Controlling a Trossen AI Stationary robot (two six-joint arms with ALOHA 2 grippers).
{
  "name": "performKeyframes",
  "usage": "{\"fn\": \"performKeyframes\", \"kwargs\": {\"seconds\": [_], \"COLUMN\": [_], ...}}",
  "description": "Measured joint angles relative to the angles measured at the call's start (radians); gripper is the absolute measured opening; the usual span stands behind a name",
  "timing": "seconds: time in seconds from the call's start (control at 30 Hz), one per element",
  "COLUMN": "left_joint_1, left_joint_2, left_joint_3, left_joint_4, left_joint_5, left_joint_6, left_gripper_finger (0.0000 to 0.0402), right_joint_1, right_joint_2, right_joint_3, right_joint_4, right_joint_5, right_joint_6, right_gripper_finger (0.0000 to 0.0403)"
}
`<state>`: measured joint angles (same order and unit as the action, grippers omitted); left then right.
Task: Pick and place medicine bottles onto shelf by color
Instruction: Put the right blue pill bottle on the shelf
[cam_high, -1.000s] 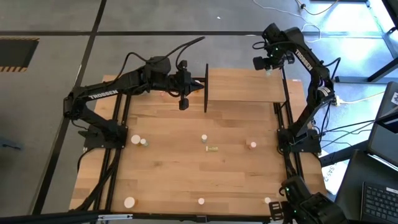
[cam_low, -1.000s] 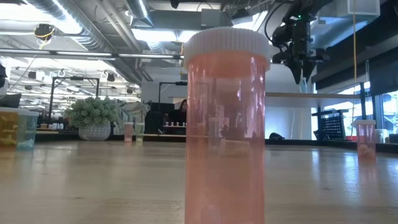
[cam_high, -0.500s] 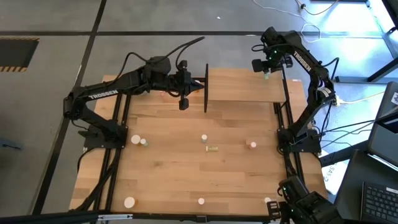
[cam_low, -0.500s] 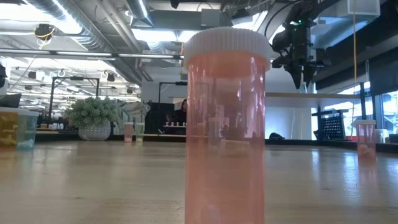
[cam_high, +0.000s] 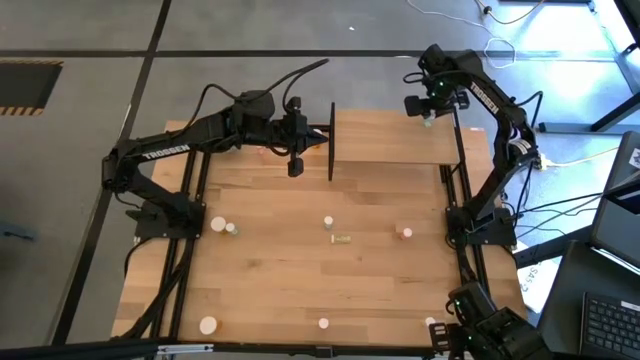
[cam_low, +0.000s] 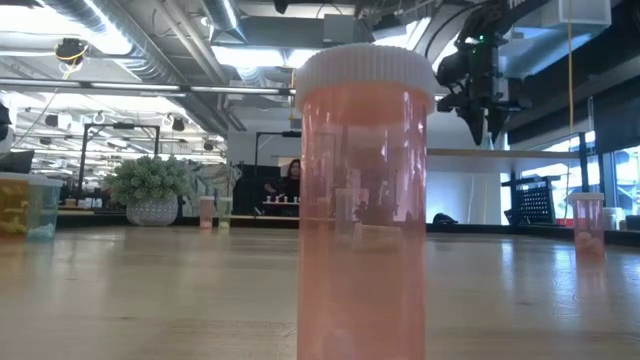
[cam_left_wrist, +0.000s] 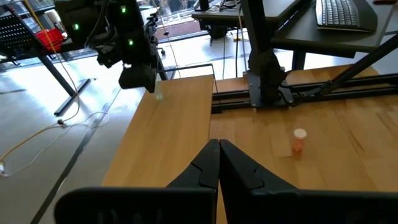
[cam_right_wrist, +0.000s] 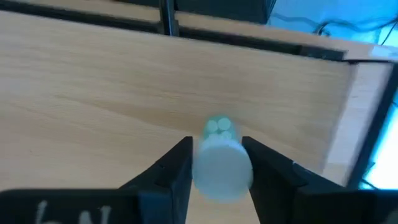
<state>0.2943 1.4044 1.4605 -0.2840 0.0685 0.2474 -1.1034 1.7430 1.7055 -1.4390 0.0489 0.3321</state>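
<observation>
Since a second ago the right gripper has come down a little at the far right corner of the shelf, and its fingers now stand slightly apart on either side of a green medicine bottle — it sits on the board there. Other bottles dot the tabletop; a large orange one blocks the low view. The left gripper, fingers pressed together and empty, waits at the shelf's left edge, arm stretched level.
</observation>
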Motion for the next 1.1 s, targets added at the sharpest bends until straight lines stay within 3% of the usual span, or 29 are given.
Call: {"fn": "performKeyframes", "kwargs": {"seconds": [0.23,0.77,1.1], "left_joint_1": [0.0,0.0,0.0], "left_joint_2": [0.0,0.0,0.0], "left_joint_3": [0.0,0.0,0.0], "left_joint_4": [0.0,0.0,0.0], "left_joint_5": [0.0,0.0,0.0], "left_joint_6": [0.0,-0.001,-0.002], "left_gripper_finger": [0.0,0.0,0.0], "right_joint_1": [0.0,0.0,0.0], "right_joint_2": [-0.005,-0.006,-0.007], "right_joint_3": [0.002,0.005,0.111], "right_joint_4": [0.0,-0.012,-0.026], "right_joint_5": [0.0,0.002,0.002], "right_joint_6": [0.003,-0.003,-0.023], "right_gripper_finger": [0.0171,0.0173,0.0173]}}
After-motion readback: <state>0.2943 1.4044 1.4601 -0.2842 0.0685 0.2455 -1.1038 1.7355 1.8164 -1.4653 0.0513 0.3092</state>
